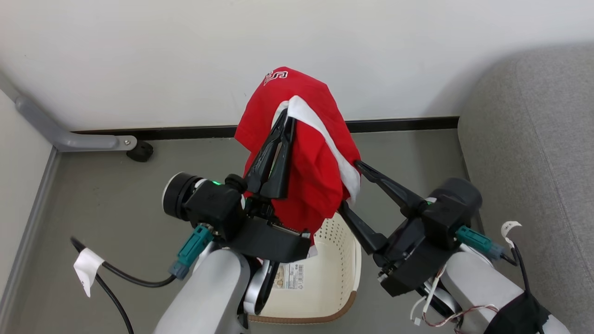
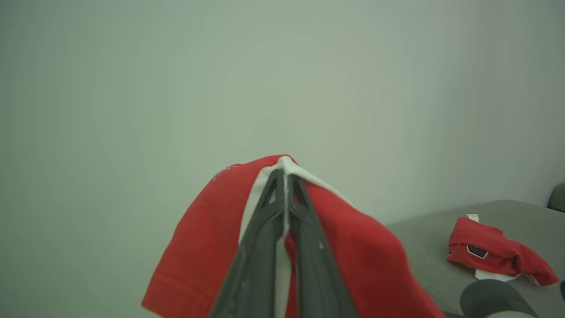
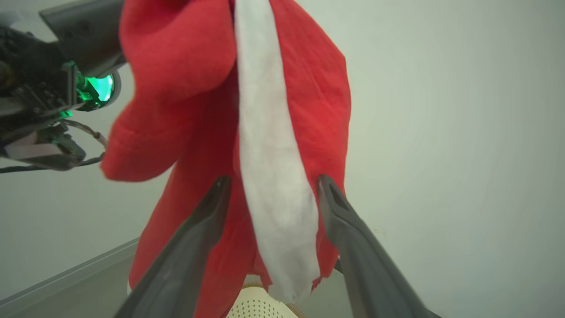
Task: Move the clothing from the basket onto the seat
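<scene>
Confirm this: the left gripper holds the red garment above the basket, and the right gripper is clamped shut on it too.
Wrong on the right gripper: the right wrist view shows it open, fingers spread either side of the white stripe. The left gripper does hold the red garment above the basket.

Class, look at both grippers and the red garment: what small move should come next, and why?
Probably close the right gripper on the garment: its fingers stand open either side of the hanging white stripe, while the left gripper is shut on the cloth's top, above the basket.
</scene>
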You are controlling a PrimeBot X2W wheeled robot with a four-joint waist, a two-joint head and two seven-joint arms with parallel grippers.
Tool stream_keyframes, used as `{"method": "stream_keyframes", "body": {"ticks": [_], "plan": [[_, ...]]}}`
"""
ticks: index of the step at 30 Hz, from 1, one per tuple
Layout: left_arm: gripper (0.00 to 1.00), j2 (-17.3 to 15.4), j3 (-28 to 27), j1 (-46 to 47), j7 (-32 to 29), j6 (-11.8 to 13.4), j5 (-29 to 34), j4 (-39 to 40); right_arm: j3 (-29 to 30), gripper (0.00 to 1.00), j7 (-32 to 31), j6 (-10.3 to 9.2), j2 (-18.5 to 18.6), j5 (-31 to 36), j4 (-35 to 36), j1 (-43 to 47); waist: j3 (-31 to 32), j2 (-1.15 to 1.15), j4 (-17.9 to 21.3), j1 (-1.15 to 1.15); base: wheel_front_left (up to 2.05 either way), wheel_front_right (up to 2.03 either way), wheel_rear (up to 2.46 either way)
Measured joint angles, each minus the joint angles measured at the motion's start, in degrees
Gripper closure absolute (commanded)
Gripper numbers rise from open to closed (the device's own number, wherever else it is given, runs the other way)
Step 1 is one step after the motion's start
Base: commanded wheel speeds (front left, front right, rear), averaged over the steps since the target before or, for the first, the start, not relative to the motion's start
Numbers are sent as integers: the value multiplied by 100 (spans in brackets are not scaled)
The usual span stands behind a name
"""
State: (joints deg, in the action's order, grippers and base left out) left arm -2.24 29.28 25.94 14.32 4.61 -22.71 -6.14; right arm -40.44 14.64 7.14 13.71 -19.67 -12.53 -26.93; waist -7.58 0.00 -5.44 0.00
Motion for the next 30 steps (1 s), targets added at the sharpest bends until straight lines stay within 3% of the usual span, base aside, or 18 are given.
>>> {"method": "stream_keyframes", "body": {"ticks": [13,14,16,17,30], "plan": [[100,1,147,133,0,51,-92,18,-466,0,-153,0,-335,-8,-1040,-953,-63,0,-103,0,0,0,0],[100,0,156,161,0,51,-97,12,-491,6,-153,0,-366,-26,-1116,-1011,-66,0,-112,0,0,0,0],[100,0,163,199,0,52,-121,8,-543,56,-153,0,-414,-103,-1257,-1088,-70,0,-131,0,0,0,0],[100,1,168,199,0,52,-135,2,-558,100,-151,0,-436,-148,-1322,-1117,-72,0,-140,0,0,0,0],[100,1,53,197,0,102,-140,-136,-445,100,-85,0,-500,-564,-1524,-1157,-66,0,-145,0,0,0,0]]}}
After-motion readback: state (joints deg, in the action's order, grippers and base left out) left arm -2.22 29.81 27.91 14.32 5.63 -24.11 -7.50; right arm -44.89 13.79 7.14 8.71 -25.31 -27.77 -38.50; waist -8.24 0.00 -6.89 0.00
